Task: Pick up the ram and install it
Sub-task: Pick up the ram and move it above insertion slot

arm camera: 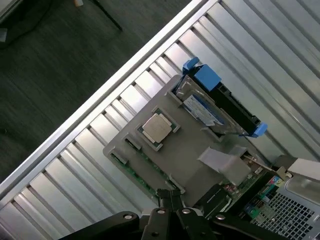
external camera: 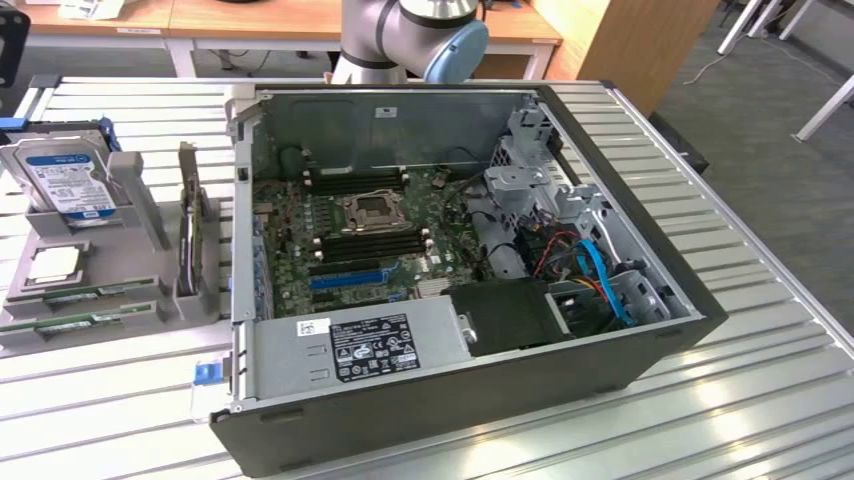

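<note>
fig. wrist + exterior views, ram pick-up stage. my gripper (arm camera: 170, 196) has its fingers pressed together w/ nothing between them. it hangs over the edge of the grey parts holder (arm camera: 187, 150), near one end of the ram; whether it touches, i cannot tell. the ram (external camera: 83, 293) stands on its long edge in the holder's front slots, on the exterior view's left of the open pc case (external camera: 467, 425), well apart from the dimm slots (external camera: 374, 245) on the motherboard.

risks (my judgement):
- coming down w/ the tips together, i would press on the board rather than straddle it. this could chip it or push it askew.
- the sticks lie just beside each other, so a loose approach could catch both or nudge the neighbour.
- a tilted grip would meet the slot at an angle and jam or seat on one side only.
- the case wall and cables leave little room, so the arm (external camera: 400, 25) could snag.

counts: ram sticks 2 (second stick (external camera: 74, 325)); processor (external camera: 54, 262) 1; hard drive (external camera: 60, 180) 1, in a blue caddy; expansion card (external camera: 187, 235) 1, upright; pc case 1; dimm slots too crowded to count.
</note>
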{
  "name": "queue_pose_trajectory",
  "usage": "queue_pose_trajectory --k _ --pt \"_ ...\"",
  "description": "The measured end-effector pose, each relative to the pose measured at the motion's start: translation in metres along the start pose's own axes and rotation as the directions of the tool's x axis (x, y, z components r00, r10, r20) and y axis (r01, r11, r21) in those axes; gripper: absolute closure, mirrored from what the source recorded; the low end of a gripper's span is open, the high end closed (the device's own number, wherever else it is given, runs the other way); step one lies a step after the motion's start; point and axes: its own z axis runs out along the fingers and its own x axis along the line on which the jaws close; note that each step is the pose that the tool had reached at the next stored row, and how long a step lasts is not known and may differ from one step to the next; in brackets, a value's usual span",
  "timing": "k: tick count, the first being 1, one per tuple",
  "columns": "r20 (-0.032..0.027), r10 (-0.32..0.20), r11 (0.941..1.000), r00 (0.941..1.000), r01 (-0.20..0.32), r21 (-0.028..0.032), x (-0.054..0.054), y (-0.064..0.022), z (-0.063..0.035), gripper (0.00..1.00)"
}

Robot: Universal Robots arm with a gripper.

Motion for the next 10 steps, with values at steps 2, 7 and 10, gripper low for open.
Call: queue_pose_trajectory --k 2,7,10 --pt "-0.0015 -0.036 0.9994 0.9994 0.036 -0.0009 0.0 0.0 0.0 0.9" --pt "-0.0054 -0.126 0.992 0.992 0.126 -0.0033 0.0 0.0 0.0 0.9" --pt "-0.0078 -0.181 0.9835 0.9835 0.181 -0.005 0.0 0.0 0.0 0.9"
